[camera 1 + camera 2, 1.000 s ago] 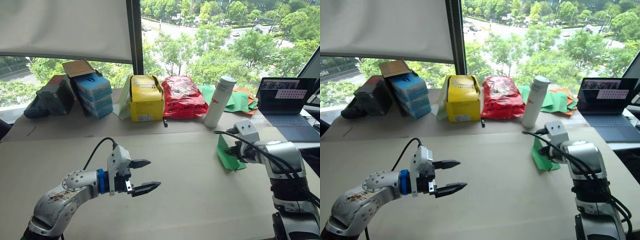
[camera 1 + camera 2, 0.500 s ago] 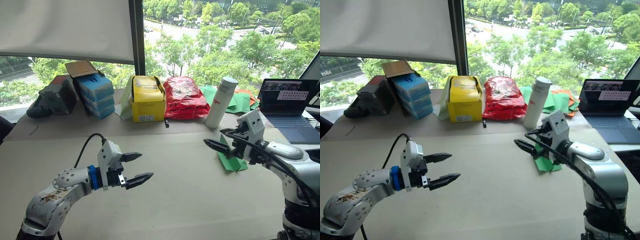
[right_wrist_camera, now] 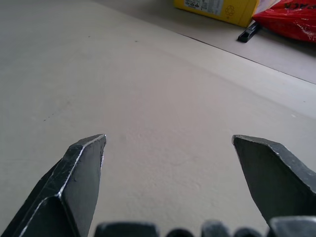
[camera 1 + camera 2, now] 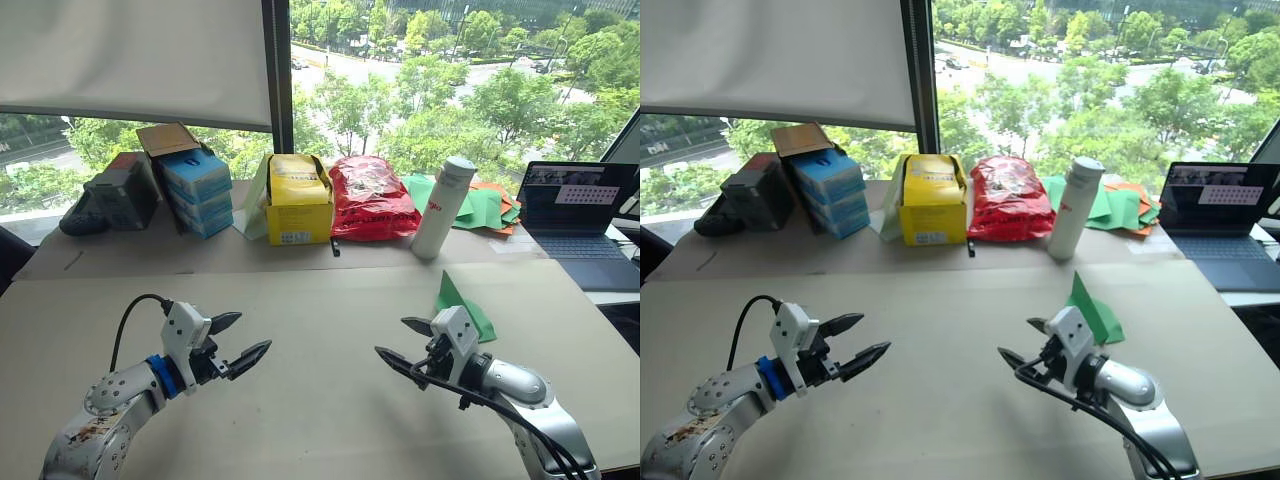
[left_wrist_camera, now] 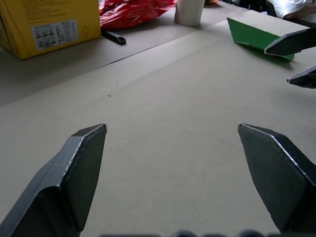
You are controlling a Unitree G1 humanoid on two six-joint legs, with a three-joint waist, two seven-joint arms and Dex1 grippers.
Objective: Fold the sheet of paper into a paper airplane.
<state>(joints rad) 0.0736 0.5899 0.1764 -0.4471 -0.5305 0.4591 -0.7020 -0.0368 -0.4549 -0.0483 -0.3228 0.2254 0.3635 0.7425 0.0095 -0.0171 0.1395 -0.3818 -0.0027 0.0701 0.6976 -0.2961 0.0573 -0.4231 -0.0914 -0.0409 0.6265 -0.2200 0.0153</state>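
The paper airplane (image 4: 463, 309) is bright green. It is folded into a pointed wedge with sharp creases. It lies on the big tan table (image 4: 320, 300), on the right side. One pointed corner sticks up, and the wider part rests flat on the table. It sits just behind the right gripper (image 4: 405, 342) and does not touch it. Nothing holds it. In the left wrist view the airplane (image 5: 256, 38) looks like a long flat green triangle, with a thin point at one end and a darker green folded edge along its side.
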